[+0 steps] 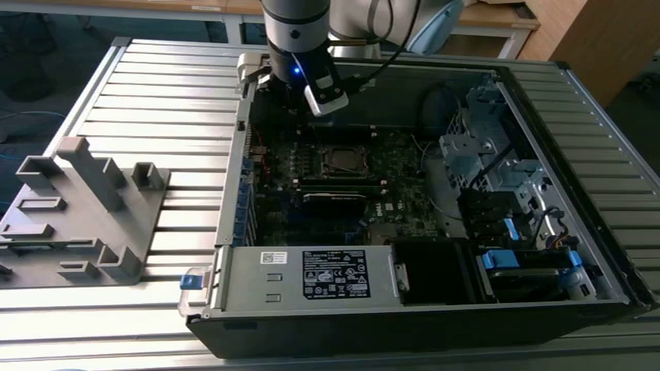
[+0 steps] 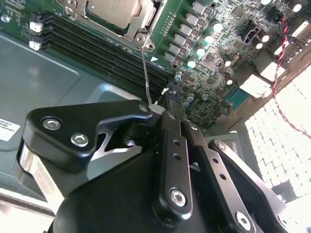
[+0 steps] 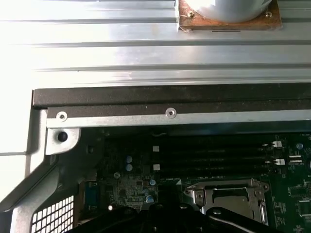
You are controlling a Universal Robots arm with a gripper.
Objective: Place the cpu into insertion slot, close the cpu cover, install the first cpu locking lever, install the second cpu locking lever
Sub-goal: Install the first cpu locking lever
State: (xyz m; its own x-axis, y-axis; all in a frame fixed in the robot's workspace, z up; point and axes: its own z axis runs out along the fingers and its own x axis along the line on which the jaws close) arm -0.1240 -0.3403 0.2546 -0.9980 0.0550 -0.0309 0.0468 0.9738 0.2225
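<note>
Looks like a robotics lab or test workshop: slatted aluminium bench (image 1: pixel 154 93) carrying an opened computer case (image 1: pixel 413 328), grey moulded fixture (image 1: pixel 93 193) near the bench's edge at the exterior view's left, robot arm (image 1: pixel 297 39) at the far edge, wooden desks (image 1: pixel 495 19) beyond.

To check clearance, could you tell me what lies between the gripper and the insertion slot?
In the second wrist view, long black memory slots lie between gripper and insertion slot; a thin wire lever crosses them.
</note>
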